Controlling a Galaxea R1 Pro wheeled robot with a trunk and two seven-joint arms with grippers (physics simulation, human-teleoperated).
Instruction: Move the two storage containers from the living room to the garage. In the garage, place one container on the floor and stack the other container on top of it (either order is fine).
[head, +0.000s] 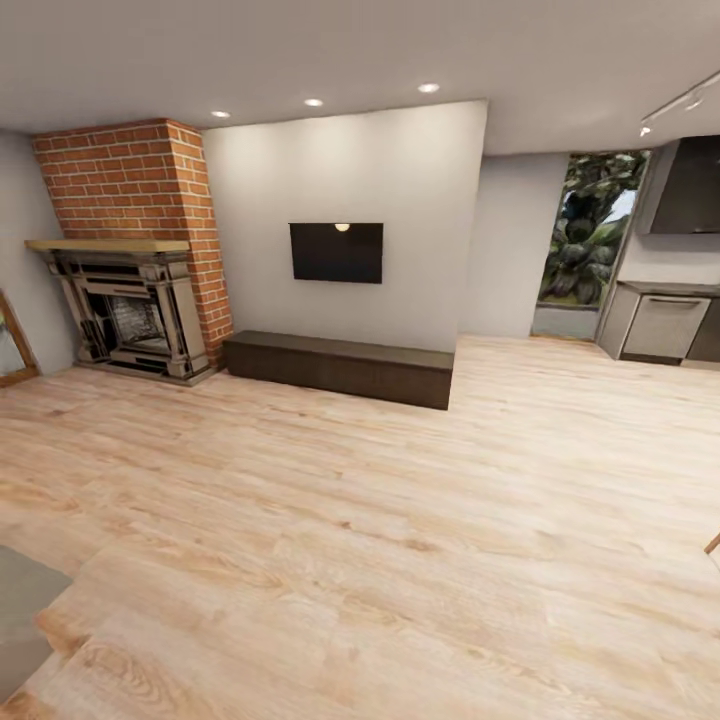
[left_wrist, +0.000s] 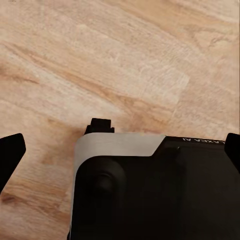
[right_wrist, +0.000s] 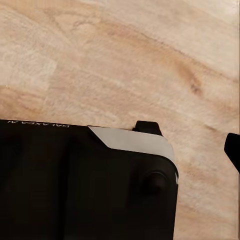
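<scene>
The two storage containers are out of view, and so is the garage with its floor. I stand in a room with light wood planks (head: 400, 520) underfoot. In the left wrist view my left gripper (left_wrist: 121, 150) hangs open over my dark base (left_wrist: 160, 190), its black fingertips (left_wrist: 11, 152) far apart at the frame's edges, with nothing between them. In the right wrist view one black fingertip (right_wrist: 233, 149) of the right gripper shows at the frame's edge, wide of my base (right_wrist: 75, 180), which reads as open and holding nothing.
Ahead are a brick fireplace (head: 130, 300), a wall-mounted TV (head: 336, 252) and a low dark bench (head: 340, 365). Kitchen cabinets (head: 665, 325) and a window with greenery (head: 590, 240) lie at the right. A grey rug corner (head: 20, 610) shows at lower left.
</scene>
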